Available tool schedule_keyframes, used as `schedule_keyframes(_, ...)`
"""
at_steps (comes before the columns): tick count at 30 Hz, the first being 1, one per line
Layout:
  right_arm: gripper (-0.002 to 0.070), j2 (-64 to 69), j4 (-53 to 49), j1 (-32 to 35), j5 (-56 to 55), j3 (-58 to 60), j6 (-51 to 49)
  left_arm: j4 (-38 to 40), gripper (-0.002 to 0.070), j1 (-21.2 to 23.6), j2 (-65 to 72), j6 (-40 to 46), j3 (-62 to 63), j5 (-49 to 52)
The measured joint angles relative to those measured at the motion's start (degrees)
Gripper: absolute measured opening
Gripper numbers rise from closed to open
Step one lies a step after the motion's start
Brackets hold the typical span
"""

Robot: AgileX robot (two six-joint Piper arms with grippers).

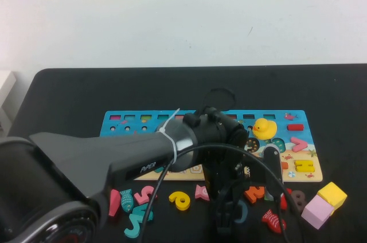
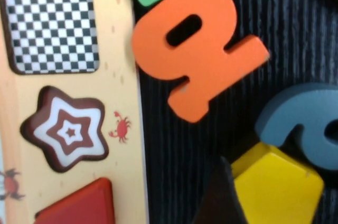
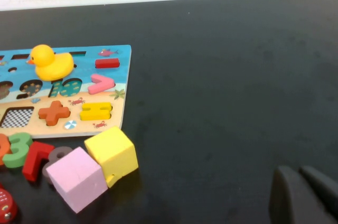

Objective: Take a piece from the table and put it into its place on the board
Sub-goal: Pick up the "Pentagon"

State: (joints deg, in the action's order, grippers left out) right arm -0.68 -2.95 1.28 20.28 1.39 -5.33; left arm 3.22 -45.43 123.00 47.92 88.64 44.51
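Note:
The yellow pentagon piece (image 2: 277,189) lies on the black table (image 1: 69,94), just off the board's (image 1: 298,165) front edge. My left gripper (image 2: 288,195) is open and low over the piece. One dark finger (image 2: 221,197) touches the pentagon's edge; the other is out of frame. In the high view the left gripper (image 1: 226,214) points down and hides the piece. The pentagon recess is visible just left of my left gripper. My right gripper (image 3: 305,195) is shut and empty over bare table, right of the board (image 3: 113,123).
An orange number (image 2: 198,49) and a blue number (image 2: 301,123) lie close to the pentagon. A checkered recess (image 2: 50,23) and a star recess (image 2: 66,129) are on the board nearby. A yellow duck (image 1: 264,128) stands on the board. Yellow (image 1: 332,195) and pink (image 1: 316,211) cubes lie at the front right.

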Motion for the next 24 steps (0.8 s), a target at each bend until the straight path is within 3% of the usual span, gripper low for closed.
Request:
schedule_keyframes(6,0.0019,0.0,0.0,0.0,0.0,0.0,0.0,0.1,0.0433,0.0,0.9,0.0,0.1,-0.1)
schedule_keyframes(12,0.0019,0.0,0.0,0.0,0.0,0.0,0.0,0.2,0.0319,0.0,0.9,0.0,0.2,0.5)
schedule_keyframes(24,0.0019,0.0,0.0,0.0,0.0,0.0,0.0,-4.1,0.0319,0.0,-1.6,-5.5,7.1,10.4)
